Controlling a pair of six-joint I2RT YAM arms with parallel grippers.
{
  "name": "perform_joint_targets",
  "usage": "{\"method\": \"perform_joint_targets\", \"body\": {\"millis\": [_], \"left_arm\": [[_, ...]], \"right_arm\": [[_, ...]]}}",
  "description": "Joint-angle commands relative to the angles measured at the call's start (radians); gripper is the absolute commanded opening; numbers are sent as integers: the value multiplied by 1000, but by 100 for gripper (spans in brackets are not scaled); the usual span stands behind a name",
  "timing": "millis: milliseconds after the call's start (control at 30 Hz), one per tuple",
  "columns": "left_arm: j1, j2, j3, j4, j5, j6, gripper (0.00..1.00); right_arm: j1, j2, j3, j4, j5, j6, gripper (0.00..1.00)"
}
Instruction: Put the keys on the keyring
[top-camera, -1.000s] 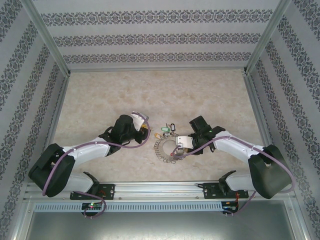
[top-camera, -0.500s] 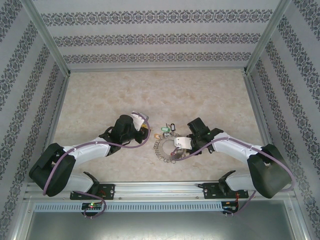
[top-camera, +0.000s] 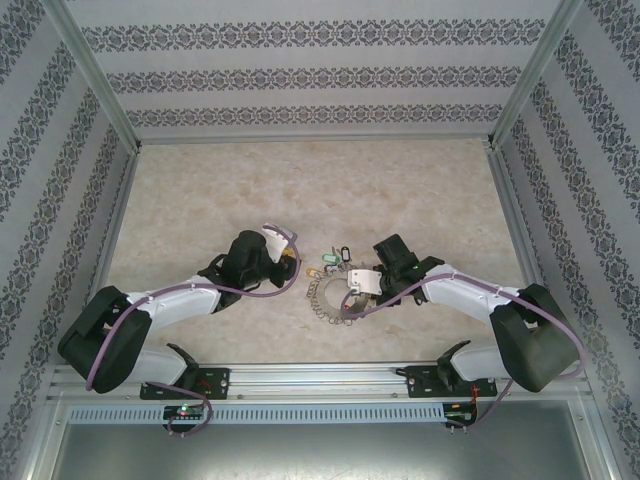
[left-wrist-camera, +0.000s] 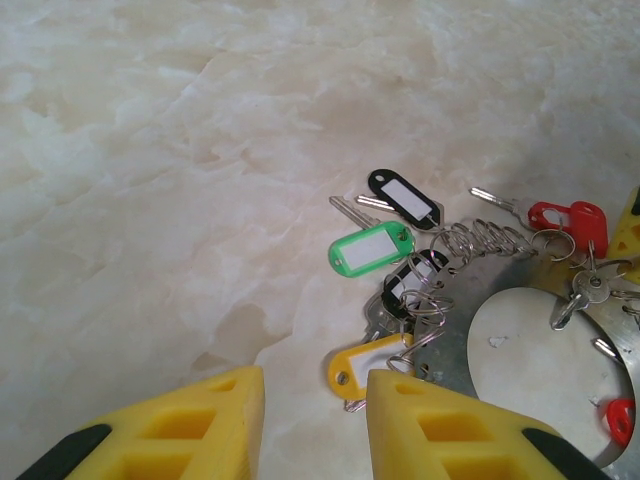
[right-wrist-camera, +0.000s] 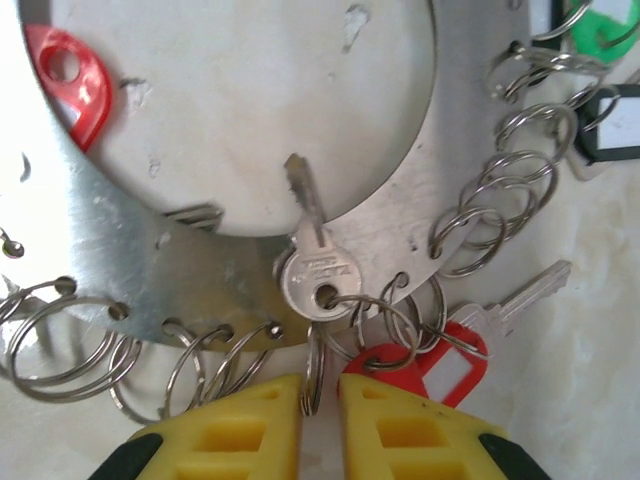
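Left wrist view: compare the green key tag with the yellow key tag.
The green oval plastic key tag lies farther from the camera; the yellow oval plastic key tag lies nearer. The green one sits apart from the grey metal keyring plate; the yellow one reaches its rim. Both lie flat on the marble table and carry white labels.

My right gripper (right-wrist-camera: 320, 385) is yellow with black edges. The keyring (right-wrist-camera: 120, 260) is plain grey steel, its loops silver. On its rim hang a silver key (right-wrist-camera: 318, 275) and a red tag (right-wrist-camera: 400, 365). Just beyond it lie a green tag (left-wrist-camera: 372, 247), a black tag (left-wrist-camera: 405, 195) and a yellow tag (left-wrist-camera: 370, 362), each white-labelled. The table (left-wrist-camera: 150, 150) under it is cream, marble-veined.
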Motion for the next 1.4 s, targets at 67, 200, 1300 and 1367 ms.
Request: {"method": "perform_joint_targets", "body": {"millis": [67, 200, 1300, 1367], "left_arm": [[-9, -9, -15, 28, -12, -20, 33], [-9, -10, -18, 31, -14, -21, 33], [-57, 91, 114, 151, 301, -72, 38], [-81, 124, 147, 170, 312, -67, 39]], "right_arm": [[5, 8, -18, 46, -6, 40, 18], [6, 15, -18, 41, -15, 40, 17], [-27, -148, -20, -30, -162, 2, 0], [-30, -173, -14, -46, -174, 2, 0]]}}
